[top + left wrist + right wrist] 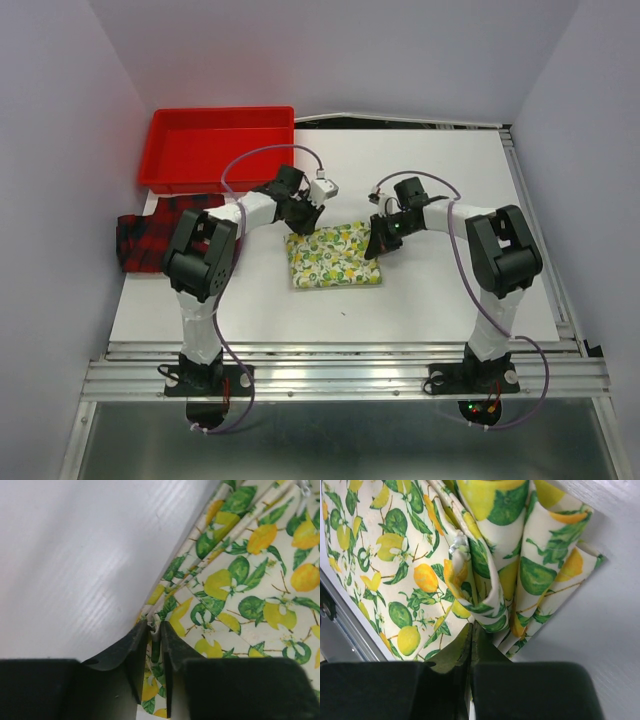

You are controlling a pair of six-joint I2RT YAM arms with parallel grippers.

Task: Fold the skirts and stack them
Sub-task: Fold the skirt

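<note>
The lemon skirt (333, 258), white with yellow lemons and green leaves, lies folded at the middle of the table. My left gripper (303, 222) is at its far left corner. In the left wrist view my left gripper (154, 626) is opening around a pinch of the lemon skirt's (250, 580) edge. My right gripper (380, 245) is at its right edge. In the right wrist view my right gripper (471, 627) is shut on a bunched fold of the lemon skirt (405, 555). The red-and-black plaid skirt (150, 235) lies at the table's left edge, partly hidden behind my left arm.
A red plastic tray (220, 115) stands at the back left, just beyond the plaid skirt. A metal rail (540, 220) runs along the table's right edge, and purple walls close in on the left, right and back.
</note>
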